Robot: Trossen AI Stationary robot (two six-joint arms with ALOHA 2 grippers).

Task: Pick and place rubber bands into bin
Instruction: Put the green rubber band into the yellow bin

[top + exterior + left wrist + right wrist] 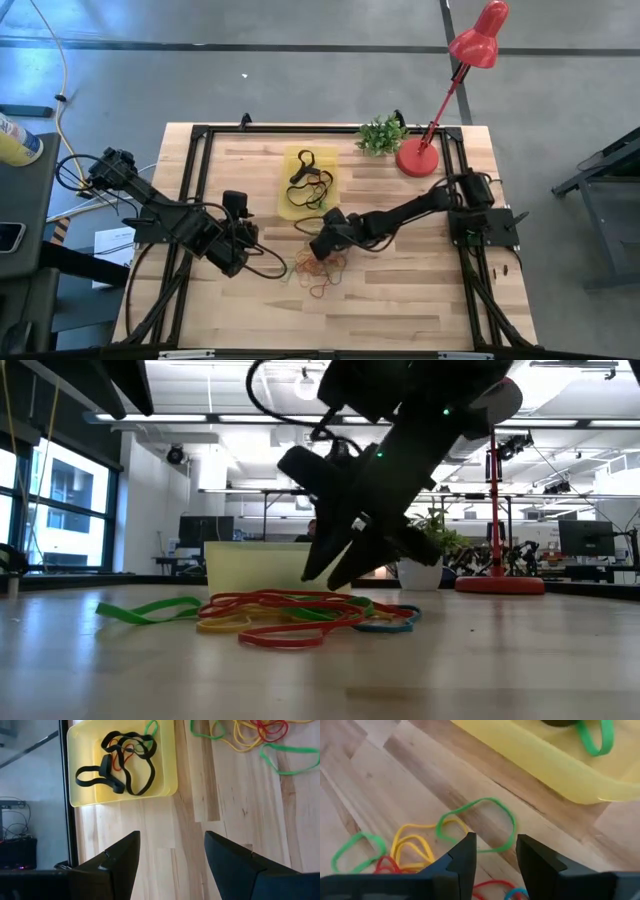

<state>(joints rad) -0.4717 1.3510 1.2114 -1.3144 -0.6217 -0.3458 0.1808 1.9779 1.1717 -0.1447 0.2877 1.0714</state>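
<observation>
The yellow bin (288, 195) sits at the table's middle far part, with black, orange and green rubber bands (120, 765) lying in it. A pile of loose rubber bands (320, 268) in red, yellow, green and orange lies flat on the wood just near of the bin. My right gripper (495, 855) is partly shut and slants down over the pile's far edge. Its fingertips stand a little above a green band (480, 822), beside the bin's wall (555, 765). My left gripper (172, 855) waits open over bare wood, left of the pile.
A red desk lamp (418, 158) and a small green plant (382, 133) stand at the far right. A black frame (195, 180) runs along the table's edges. Cables trail from the left arm. Bare wood lies near of the pile.
</observation>
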